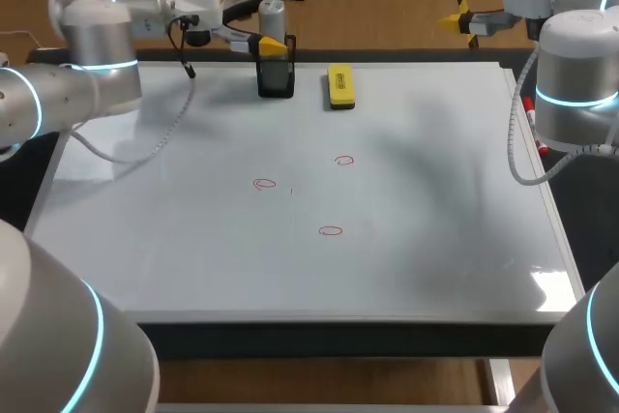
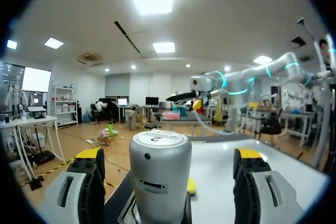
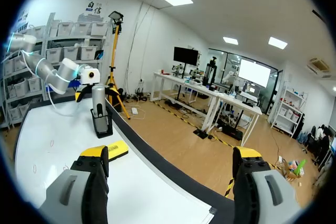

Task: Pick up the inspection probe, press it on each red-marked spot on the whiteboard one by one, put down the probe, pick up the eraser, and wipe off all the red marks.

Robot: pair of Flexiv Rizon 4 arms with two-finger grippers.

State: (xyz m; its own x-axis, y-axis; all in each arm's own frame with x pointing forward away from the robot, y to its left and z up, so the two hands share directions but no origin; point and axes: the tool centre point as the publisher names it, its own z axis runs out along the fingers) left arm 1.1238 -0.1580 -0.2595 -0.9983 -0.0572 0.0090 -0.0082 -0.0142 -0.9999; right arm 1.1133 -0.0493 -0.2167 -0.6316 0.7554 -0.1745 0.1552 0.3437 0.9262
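Red rings [image 1: 331,231], three of them and well apart, sit on the middle stretch of the whiteboard [image 1: 435,239] that covers most of the surface. None looks smudged, so I'd judge the job is at its first step, taking hold of the probe. Farther back, near the board's far edge, a yellow eraser [image 1: 340,85] lies flat just beside a black holder [image 1: 277,79], and the silver probe [image 1: 274,14] stands upright in that holder. The left end effector [image 2: 169,155] is spread wide around the probe's upper body, with a finger [image 2: 86,187] on either side and a gap showing on both, so it grips nothing yet. To do this well it should close evenly with the cylinder centred between the pads. It should then lift straight up, so the probe comes free without tipping or dragging the holder toward the eraser. Keeping the probe upright would suit the pressing to come. The right end effector [image 3: 170,153] hangs out at the board's right side, well apart from the probe, wide open with nothing between its fingers. The probe's lower part and tip are buried in the holder, so its length and working end cannot be made out, nor whether the holder is fixed to the board. From above, the left fingers are partly hidden behind the probe.
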